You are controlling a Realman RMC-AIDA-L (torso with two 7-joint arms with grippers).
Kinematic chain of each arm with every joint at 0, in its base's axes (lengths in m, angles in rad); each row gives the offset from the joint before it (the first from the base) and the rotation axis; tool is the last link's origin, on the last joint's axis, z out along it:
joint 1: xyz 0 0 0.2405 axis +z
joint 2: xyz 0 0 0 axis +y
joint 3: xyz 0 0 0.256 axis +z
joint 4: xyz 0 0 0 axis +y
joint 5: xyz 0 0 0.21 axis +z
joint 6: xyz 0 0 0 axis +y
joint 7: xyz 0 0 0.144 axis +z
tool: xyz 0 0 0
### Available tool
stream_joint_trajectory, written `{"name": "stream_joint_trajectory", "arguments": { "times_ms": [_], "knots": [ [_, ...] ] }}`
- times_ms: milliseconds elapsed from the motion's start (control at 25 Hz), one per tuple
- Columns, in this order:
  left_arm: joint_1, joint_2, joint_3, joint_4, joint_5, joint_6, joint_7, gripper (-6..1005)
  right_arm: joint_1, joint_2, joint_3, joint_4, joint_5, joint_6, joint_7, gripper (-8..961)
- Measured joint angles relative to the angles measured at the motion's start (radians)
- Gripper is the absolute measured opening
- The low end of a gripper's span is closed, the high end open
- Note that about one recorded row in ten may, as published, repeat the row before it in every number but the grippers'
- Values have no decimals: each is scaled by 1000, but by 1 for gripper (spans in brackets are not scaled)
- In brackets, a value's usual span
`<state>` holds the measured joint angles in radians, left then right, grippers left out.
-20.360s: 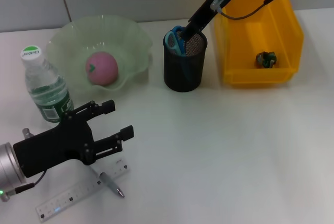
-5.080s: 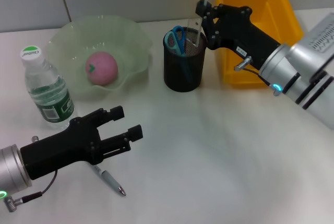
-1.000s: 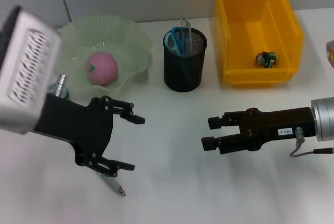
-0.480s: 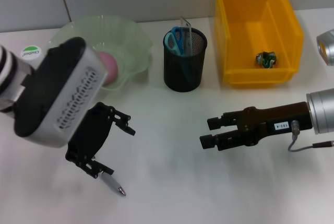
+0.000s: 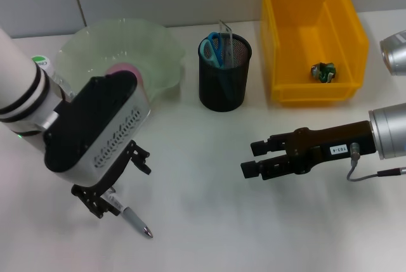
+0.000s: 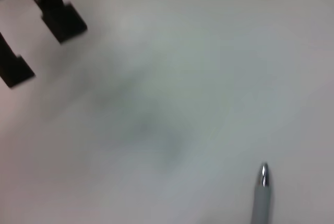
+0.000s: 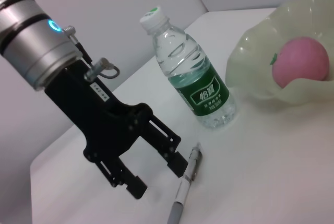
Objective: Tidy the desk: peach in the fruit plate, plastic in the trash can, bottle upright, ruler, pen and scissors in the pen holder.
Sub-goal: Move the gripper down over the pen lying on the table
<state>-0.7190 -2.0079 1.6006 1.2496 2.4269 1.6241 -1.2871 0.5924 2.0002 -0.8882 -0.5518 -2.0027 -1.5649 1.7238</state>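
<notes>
Silver pen (image 5: 134,222) lying at seven o'clock, left gripper (image 5: 109,191) spread wide astride it for pickup; right gripper (image 5: 248,160) parked open.

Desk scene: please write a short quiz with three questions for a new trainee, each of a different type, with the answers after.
1. True or false: the pen is already in the pen holder.
2. Multiple choice: which end effector is directly over the pen? A. the left end effector B. the right end effector
3. Fill the gap: the peach lies in the ____.

Key:
1. False. The pen lies on the desk; only the scissors and the ruler stand in the pen holder.
2. A. Its fingers are open on either side of the pen. The right end effector is open over bare desk.
3. Fruit plate, beside the upright bottle.
</notes>
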Motion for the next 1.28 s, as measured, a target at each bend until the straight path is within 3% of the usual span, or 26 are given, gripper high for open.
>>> {"name": "stream_joint_trajectory", "arguments": {
  "times_ms": [400, 1280],
  "knots": [
    [-36, -8, 64, -63, 65, -40, 3, 813, 10, 3, 0, 1, -10, 19, 3, 824],
    [-107, -8, 219, -125, 77, -44, 14, 758, 10, 8, 0, 4, -14, 32, 7, 824]
  ]
}}
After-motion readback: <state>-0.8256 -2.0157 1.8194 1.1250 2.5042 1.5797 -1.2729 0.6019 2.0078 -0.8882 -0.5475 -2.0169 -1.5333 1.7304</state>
